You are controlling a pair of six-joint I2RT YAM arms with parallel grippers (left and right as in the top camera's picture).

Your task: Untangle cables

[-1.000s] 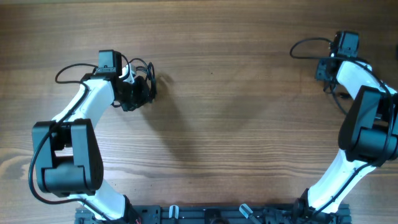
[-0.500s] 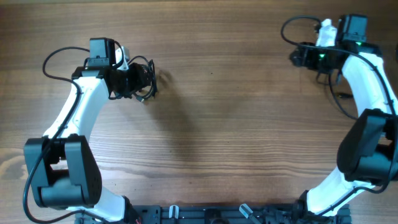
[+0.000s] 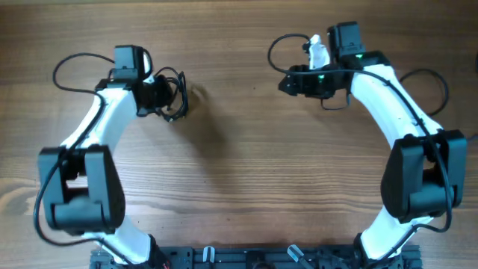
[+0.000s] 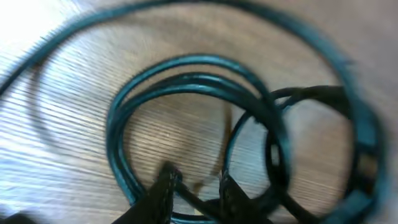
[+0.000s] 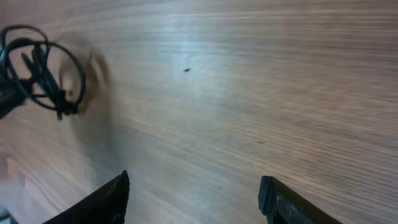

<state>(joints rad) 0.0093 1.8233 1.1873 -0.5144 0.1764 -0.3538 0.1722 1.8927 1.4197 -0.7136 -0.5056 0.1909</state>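
The cables are a small bundle of thin black loops held above the wooden table at the far left. My left gripper is at the bundle. In the left wrist view its fingers are close together with a strand between them, and the coiled loops hang from them above the wood. My right gripper hovers over the far middle of the table, pointing left, to the right of the bundle. Its fingers are wide open and empty. The bundle shows at the far left of the right wrist view.
Thicker black arm wires loop behind the left arm and around the right arm. The arm bases and a black rail line the near edge. A small dark speck marks the wood.
The right arm has swung from the far right edge leftward to the far middle of the table. The left gripper has shifted slightly, with the bundle staying at its fingers.
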